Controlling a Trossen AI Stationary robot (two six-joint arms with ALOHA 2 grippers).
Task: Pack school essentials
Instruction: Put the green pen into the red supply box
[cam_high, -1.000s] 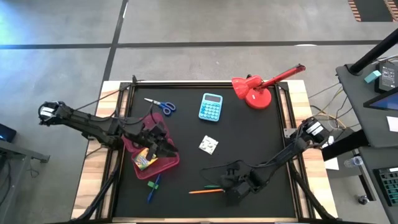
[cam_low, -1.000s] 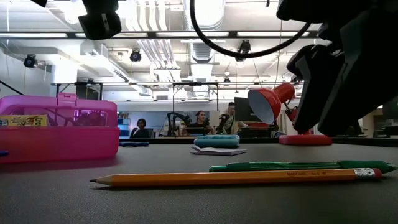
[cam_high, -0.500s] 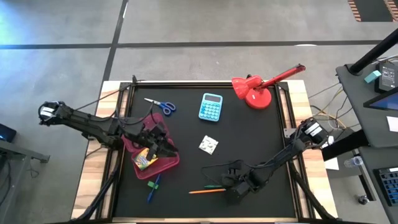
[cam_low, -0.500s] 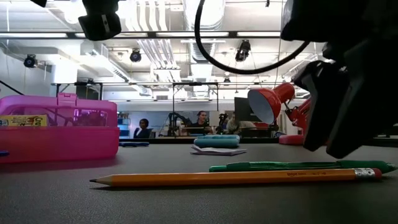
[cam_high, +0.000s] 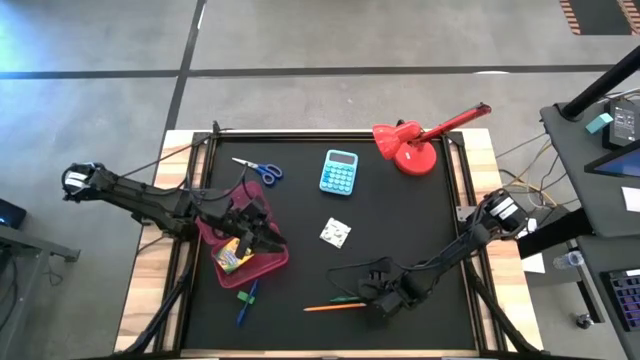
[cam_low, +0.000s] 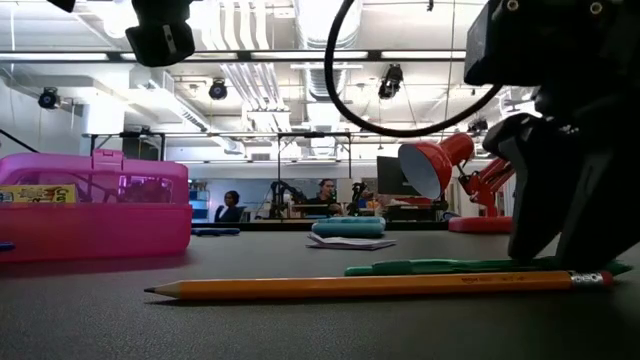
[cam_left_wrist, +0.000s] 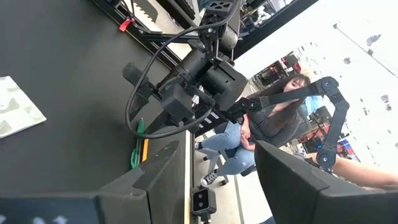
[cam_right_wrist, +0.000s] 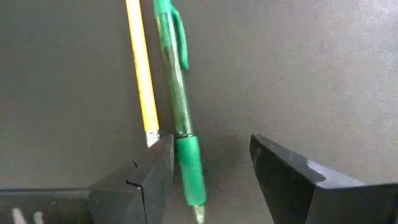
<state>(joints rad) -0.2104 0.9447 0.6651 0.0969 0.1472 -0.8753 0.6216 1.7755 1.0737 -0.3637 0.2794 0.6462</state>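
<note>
My right gripper (cam_high: 384, 298) (cam_right_wrist: 211, 146) is open and down near the table's near edge. Its fingers stand on either side of the green pen's (cam_right_wrist: 180, 106) (cam_low: 450, 266) tip end. The orange pencil (cam_right_wrist: 140, 68) (cam_high: 330, 307) lies flat just outside one finger. My left gripper (cam_high: 262, 235) (cam_left_wrist: 221, 155) is open above the open pink case (cam_high: 262, 262) (cam_low: 95, 215). The yellow-green crayon box (cam_high: 232, 256) lies in that case. The blue-handled scissors (cam_high: 258, 168), the white patterned square (cam_high: 335, 233) and the blue and green markers (cam_high: 245, 300) lie on the mat.
The light-blue calculator (cam_high: 339, 171) and the red desk lamp (cam_high: 412, 145) stand toward the far edge. Bare black mat lies between the case and the pen. People sit in the room beyond the table.
My right gripper has come down onto the pen's tip end and shifted slightly toward the table's right. Its fingers now stand beside the pen at table height.
</note>
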